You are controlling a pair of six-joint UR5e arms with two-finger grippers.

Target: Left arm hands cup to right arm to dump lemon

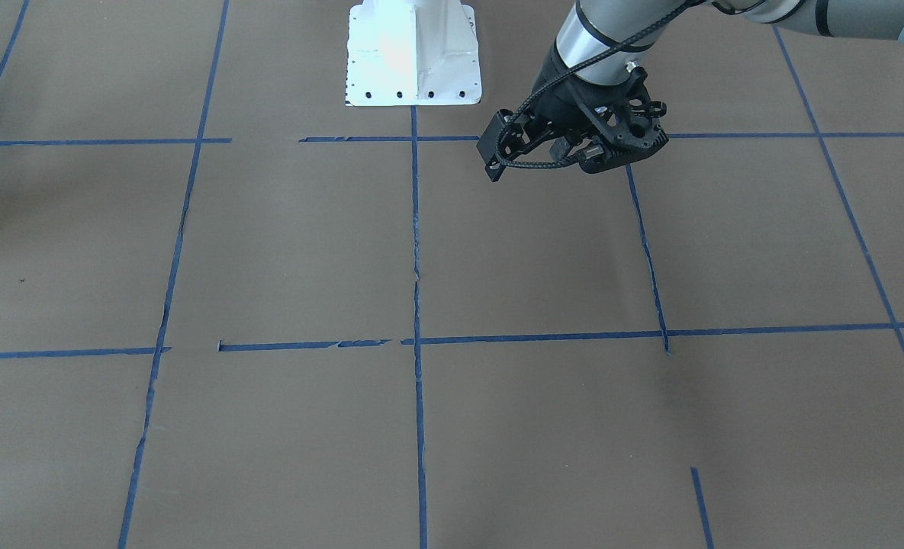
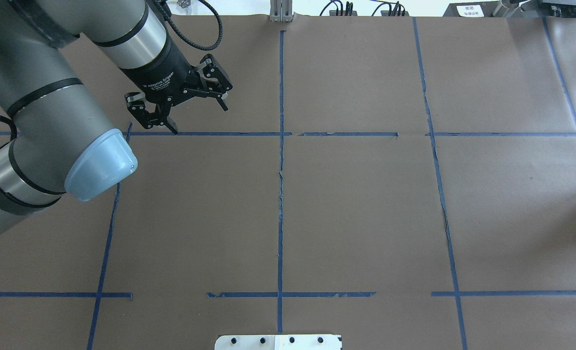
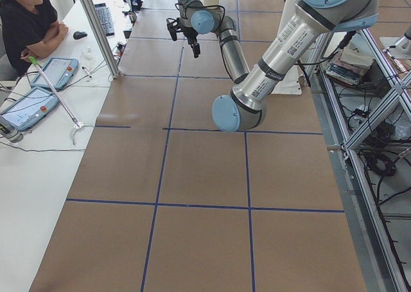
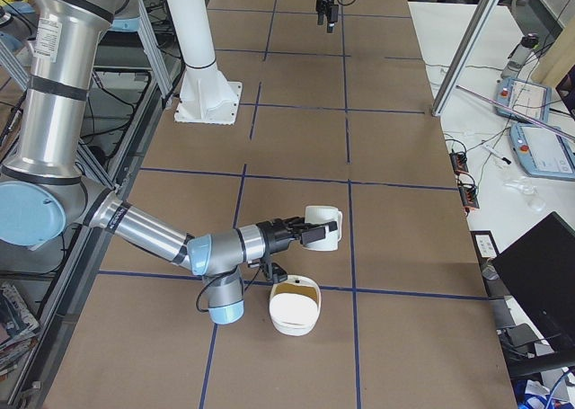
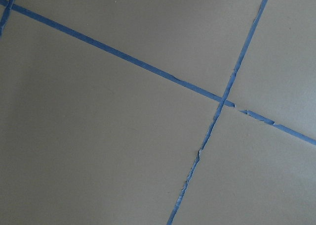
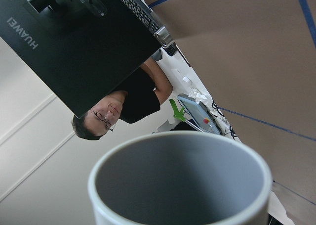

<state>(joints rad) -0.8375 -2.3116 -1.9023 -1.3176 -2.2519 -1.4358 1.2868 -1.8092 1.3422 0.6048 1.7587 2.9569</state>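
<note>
My left arm's bulky black cabled gripper point(image 2: 201, 120) hangs open and empty above the brown table, also in the front view point(image 1: 543, 168) and far off in the right side view point(image 4: 325, 15). The white cup point(image 4: 328, 220) lies tipped on its side in the air at my right gripper's point(image 4: 304, 232) fingertips; I cannot tell whether that gripper is open or shut. In the right wrist view the cup point(image 6: 182, 185) shows a grey, empty inside. Below it stands a white bowl point(image 4: 294, 321) with a dull yellow shape, probably the lemon point(image 4: 295, 291), inside.
The white pedestal base point(image 1: 413, 53) stands at the table's robot side, also in the overhead view point(image 2: 278, 342). An operator point(image 3: 26, 22) sits at a side table with tablets point(image 3: 54, 70). A black monitor point(image 6: 74, 32) is near the right end. Blue tape lines cross the table.
</note>
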